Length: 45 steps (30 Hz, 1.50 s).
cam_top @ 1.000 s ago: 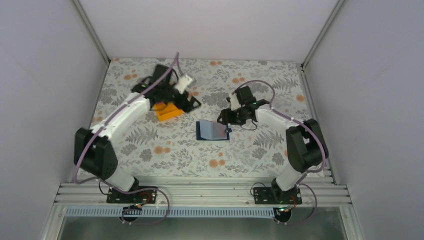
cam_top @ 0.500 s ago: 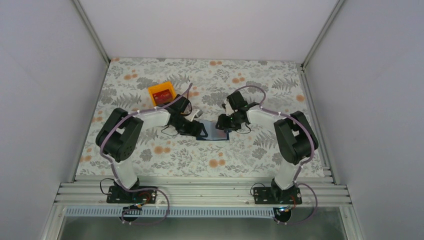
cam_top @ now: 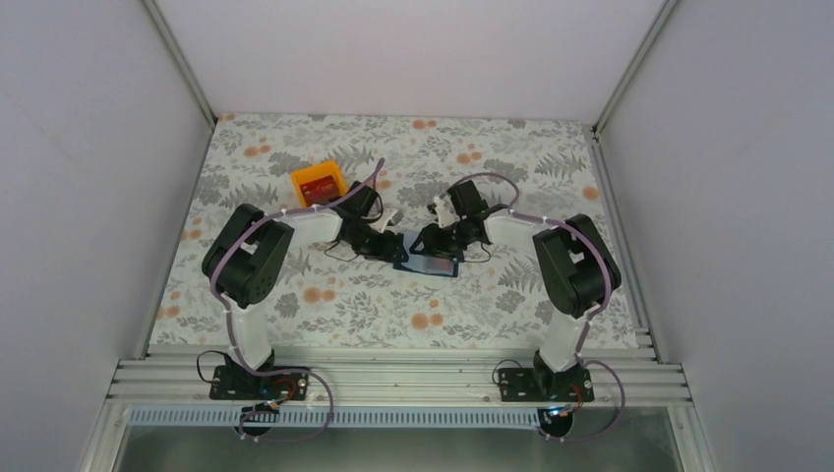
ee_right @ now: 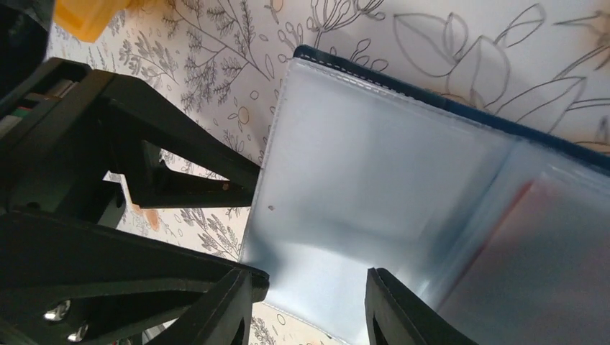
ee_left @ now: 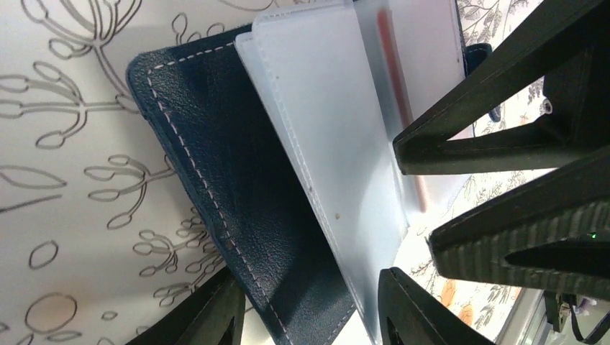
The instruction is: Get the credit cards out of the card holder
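Left end effector (ee_left: 313,310) has its fingers apart, straddling one edge of the card holder (ee_left: 216,172). The dark blue leather and one of the clear sleeves (ee_left: 331,144) sit in the gap, nothing pinched. Right end effector (ee_right: 306,310) is spread open too, coming in from the opposite side over the sleeves (can't tell from either wrist view if any tips actually touch the plastic). The two sets of fingers end up nose to nose, just beside each other.

The card holder lies open around the middle of the tabletop (cam_top: 492,157), sleeves fanned up a bit. One red credit card (ee_right: 547,244) shows through the frosted plastic, inside its pocket. In the left wrist view one of the right end effector's fingers cuts across it. On the far side of the left arm sits an orange tray (cam_top: 318,183), well apart from the card holder. There's something reddish in it, maybe another card, too small to be sure.

The tabletop has a floral print, grey leaves and orange blossoms. Plain pale walls (cam_top: 413,49) box it in on three sides, and an aluminium rail (cam_top: 393,379) runs along the near edge where the arms are bolted. From above, both wrists cover most of the card holder, with only its near edge peeking out.
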Motion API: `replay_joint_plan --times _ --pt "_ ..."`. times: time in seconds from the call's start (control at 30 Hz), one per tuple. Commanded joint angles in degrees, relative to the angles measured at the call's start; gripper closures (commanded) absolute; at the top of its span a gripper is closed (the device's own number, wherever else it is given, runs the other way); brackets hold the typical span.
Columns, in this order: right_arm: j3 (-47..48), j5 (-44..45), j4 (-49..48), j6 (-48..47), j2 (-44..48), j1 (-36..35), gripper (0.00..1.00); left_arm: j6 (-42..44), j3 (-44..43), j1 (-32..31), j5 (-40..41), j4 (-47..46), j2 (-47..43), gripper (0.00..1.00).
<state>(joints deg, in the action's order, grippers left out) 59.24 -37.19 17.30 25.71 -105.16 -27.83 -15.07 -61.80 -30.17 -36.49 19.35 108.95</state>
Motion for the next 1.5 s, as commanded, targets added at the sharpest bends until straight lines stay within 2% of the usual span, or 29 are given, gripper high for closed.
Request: replay_joint_plan --times 0.0,0.23,0.43,0.77,0.87,1.03,1.23,1.37,1.47 --pt "-0.33 -1.33 -0.95 0.12 1.04 2.18 0.58 0.84 -0.68 -0.32 3.12 0.99 2.69 0.52" --pt "-0.89 18.50 8.73 -2.93 7.32 4.05 0.51 0.10 -0.64 -0.43 1.73 0.54 3.95 0.54" --pt "-7.15 13.33 3.57 -2.16 5.22 5.25 0.50 -0.10 -0.89 -1.76 0.35 0.08 4.12 0.52" --pt "-8.71 0.74 -3.58 -1.14 0.37 5.07 0.53 1.76 -4.31 -5.10 -3.86 0.13 4.05 0.50" --pt "-9.23 -0.28 -4.55 -1.05 0.46 5.06 0.54 1.89 -5.04 -6.50 -5.02 0.04 3.83 0.50" --pt "-9.11 -2.45 -5.60 -0.84 0.51 5.16 0.55 2.06 -6.09 -6.65 -5.35 0.45 4.52 0.57" --pt "-9.93 -8.92 -9.11 1.74 0.48 5.22 0.58 2.24 -6.86 -6.65 -4.80 1.09 5.93 0.77" --pt "-7.56 -7.69 -5.65 0.40 2.81 5.25 0.58 2.28 -7.42 -6.56 -4.53 1.68 7.36 0.87" --pt "-5.13 -5.73 -1.54 -1.04 5.09 5.93 0.57 2.69 -8.45 -6.56 -2.51 3.16 9.18 0.89"
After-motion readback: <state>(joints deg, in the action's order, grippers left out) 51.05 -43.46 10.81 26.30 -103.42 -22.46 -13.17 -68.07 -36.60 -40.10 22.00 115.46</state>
